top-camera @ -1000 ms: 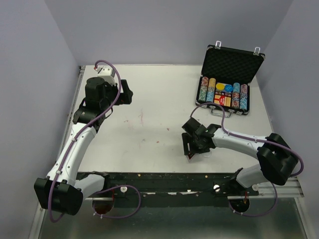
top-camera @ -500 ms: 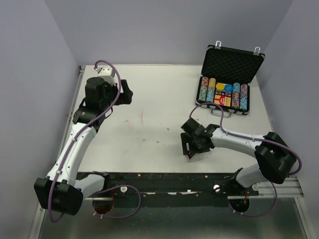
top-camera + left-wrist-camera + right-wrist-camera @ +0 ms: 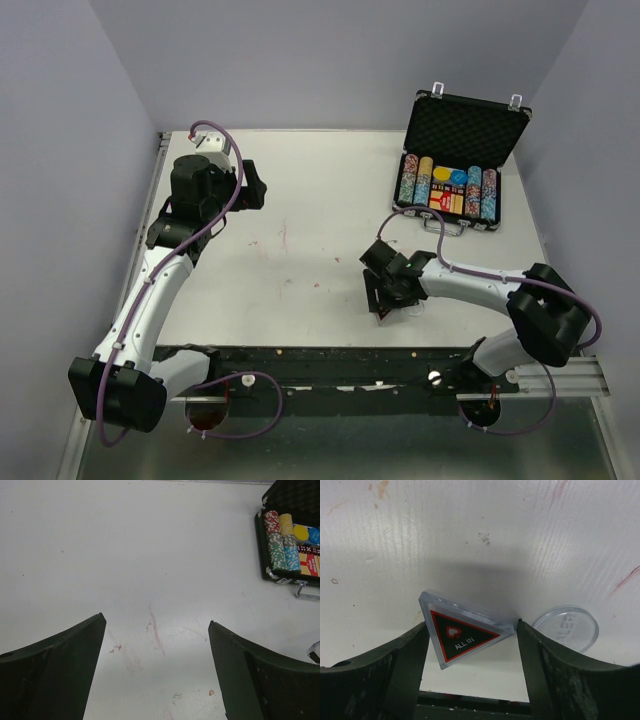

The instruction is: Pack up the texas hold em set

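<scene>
Find the black briefcase (image 3: 466, 122) at the far right corner of the bench (image 3: 300, 200), lid raised, black foam lining facing forward, silver latches (image 3: 437, 91) on its top edge. Inside the tray, see chip rows (image 3: 408, 180) standing side by side at left and right, with card decks (image 3: 446, 200) and yellow and blue discs (image 3: 445, 183) between them. (From the left wrist view, catch only the case's left end, with red, yellow, green and blue chips.)

Over on the left, see the left gripper (image 3: 156, 621) released, fingers (image 3: 60, 675) spread wide above bare, faintly red-stained bench, grasping nothing, well apart from the case.

Near the front edge, right of centre, meet the right gripper (image 3: 471, 626) pointing down at two loose pieces outside the case. Between its fingers, find the triangular button (image 3: 462, 635): clear plastic, black face with a red border, a red heart and the words ALL IN. Looks to touch a fingertip on each side; cannot tell whether clenched on it or merely bracketing it. Seems tipped a little, with a shadow behind, though hard to say for sure. Just beyond the button's right corner, flat on the bench, spot the clear round disc (image 3: 567, 628) with raised lettering, outside the fingers.
</scene>
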